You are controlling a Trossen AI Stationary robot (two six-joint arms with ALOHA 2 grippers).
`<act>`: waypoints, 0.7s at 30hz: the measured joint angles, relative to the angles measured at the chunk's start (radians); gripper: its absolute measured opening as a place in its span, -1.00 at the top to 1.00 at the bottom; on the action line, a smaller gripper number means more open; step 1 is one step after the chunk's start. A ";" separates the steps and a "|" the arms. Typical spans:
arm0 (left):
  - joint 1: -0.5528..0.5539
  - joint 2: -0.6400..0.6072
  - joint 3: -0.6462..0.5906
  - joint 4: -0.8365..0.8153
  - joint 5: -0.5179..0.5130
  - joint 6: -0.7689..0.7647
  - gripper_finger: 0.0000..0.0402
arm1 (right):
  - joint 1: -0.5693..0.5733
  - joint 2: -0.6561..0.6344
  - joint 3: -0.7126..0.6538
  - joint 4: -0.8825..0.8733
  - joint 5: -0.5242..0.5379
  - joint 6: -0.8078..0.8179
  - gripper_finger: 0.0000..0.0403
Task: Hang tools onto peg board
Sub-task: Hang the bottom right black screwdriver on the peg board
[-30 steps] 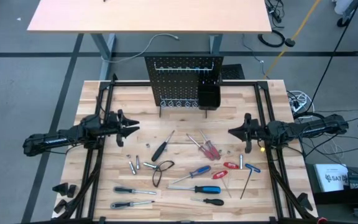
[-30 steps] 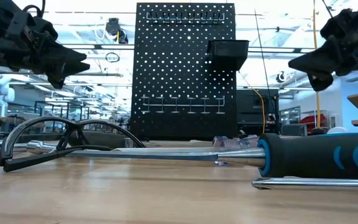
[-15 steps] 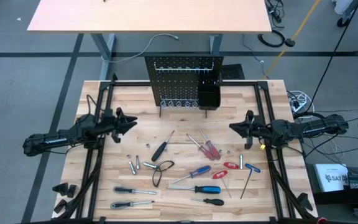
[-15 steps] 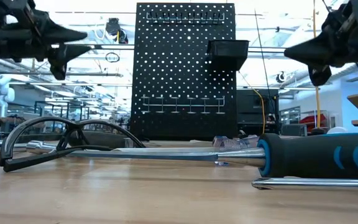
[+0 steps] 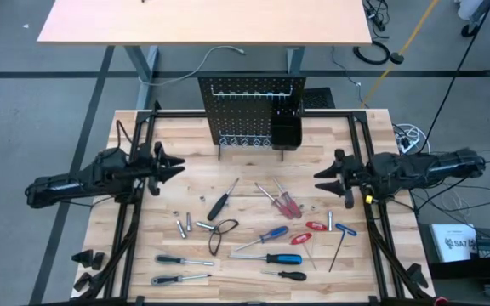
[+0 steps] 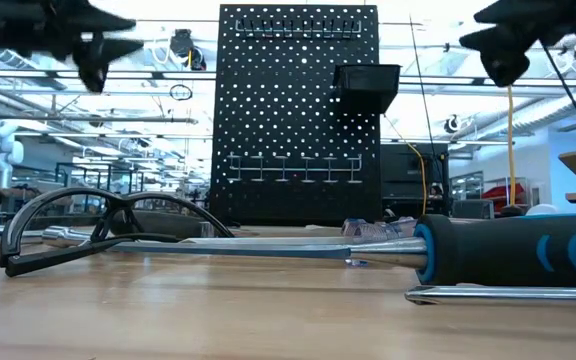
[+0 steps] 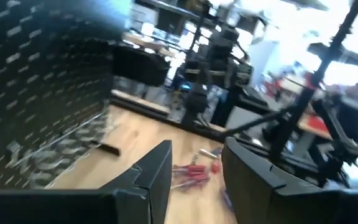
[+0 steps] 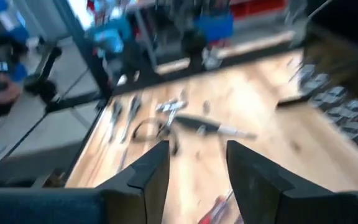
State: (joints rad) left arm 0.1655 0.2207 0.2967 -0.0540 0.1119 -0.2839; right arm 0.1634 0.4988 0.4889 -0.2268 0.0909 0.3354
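The peg board (image 5: pixel 252 110) stands upright at the table's far edge on small feet, with rows of hooks and a black bin (image 5: pixel 285 132); the low view shows its front (image 6: pixel 298 115). The tools lie flat on the tabletop: a black screwdriver (image 5: pixel 220 202), red screwdrivers (image 5: pixel 282 202), blue-handled ones (image 5: pixel 272 246), silver bits (image 5: pixel 184 226) and a pair of black-framed glasses. My left gripper (image 5: pixel 177 165) hovers open over the left side, pointing toward the middle. My right gripper (image 5: pixel 317 182) hovers open over the right side, facing it. Both wrist views show a gap with nothing between the fingers (image 7: pixel 157 177) (image 8: pixel 151 171).
Black frame rails (image 5: pixel 357 161) run along both sides of the wooden table (image 5: pixel 168 127). In the low view a blue-and-black handle (image 6: pixel 513 250) and the black-framed glasses (image 6: pixel 108 225) lie close in front. Bare wood lies between the tools and the peg board.
Both grippers have risen well above the table. My right gripper has opened from shut. My left gripper has drifted a little toward the far edge. The tools and the peg board have stayed where they were.
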 joint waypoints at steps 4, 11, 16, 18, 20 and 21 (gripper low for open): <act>-0.045 0.113 0.113 -0.083 0.001 0.141 0.30 | 0.031 0.138 0.122 -0.123 -0.047 0.047 0.27; -0.147 0.319 0.248 -0.196 -0.044 0.274 0.30 | 0.134 0.357 0.242 -0.245 -0.099 0.175 0.34; -0.263 0.412 0.340 -0.346 -0.218 0.265 0.30 | 0.189 0.466 0.283 -0.303 -0.141 0.289 0.35; -0.315 0.448 0.354 -0.346 -0.270 0.266 0.30 | 0.208 0.502 0.293 -0.299 -0.149 0.313 0.35; -0.359 0.475 0.360 -0.354 -0.314 0.267 0.30 | 0.225 0.535 0.300 -0.288 -0.148 0.306 0.35; -0.379 0.486 0.360 -0.356 -0.331 0.267 0.30 | 0.231 0.549 0.300 -0.276 -0.148 0.300 0.35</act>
State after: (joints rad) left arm -0.2140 0.7062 0.6567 -0.4099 -0.2190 -0.0174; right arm 0.3940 1.0474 0.7887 -0.5030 -0.0574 0.6353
